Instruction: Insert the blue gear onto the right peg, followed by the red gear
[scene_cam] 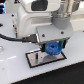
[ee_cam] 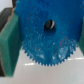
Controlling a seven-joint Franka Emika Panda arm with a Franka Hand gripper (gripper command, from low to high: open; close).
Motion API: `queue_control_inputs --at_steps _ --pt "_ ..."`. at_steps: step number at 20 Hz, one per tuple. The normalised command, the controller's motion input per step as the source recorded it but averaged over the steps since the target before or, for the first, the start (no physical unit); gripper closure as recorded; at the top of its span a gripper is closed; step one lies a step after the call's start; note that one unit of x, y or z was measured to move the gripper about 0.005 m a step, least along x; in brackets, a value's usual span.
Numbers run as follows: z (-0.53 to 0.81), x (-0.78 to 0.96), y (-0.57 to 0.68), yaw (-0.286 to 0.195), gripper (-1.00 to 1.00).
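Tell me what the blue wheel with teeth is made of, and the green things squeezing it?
The blue gear looks like hard plastic: one bright colour, sharply moulded teeth, slightly speckled surface. The green pads on the gripper look like soft foam or rubber, matte and blocky, though the blur leaves that uncertain.

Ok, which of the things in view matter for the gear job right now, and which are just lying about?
Part of the job:
blue gear, held in the gripper
grey plate under it, the one that carries the pegs

Just lying about:
black cable

The red gear isn't visible in either view.
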Motion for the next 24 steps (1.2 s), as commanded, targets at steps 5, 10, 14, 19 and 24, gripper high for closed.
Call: queue_control_inputs --at_steps 5,10,14,19,24 --pt "-0.02 0.05 -0.02 0.0 1.0" --pt "0.01 0.18 0.0 0.0 1.0" --pt "-0.12 0.17 0.02 0.0 1.0" --pt "-0.09 0.21 0.02 0.0 1.0" --pt "0.01 0.09 0.01 0.0 1.0"
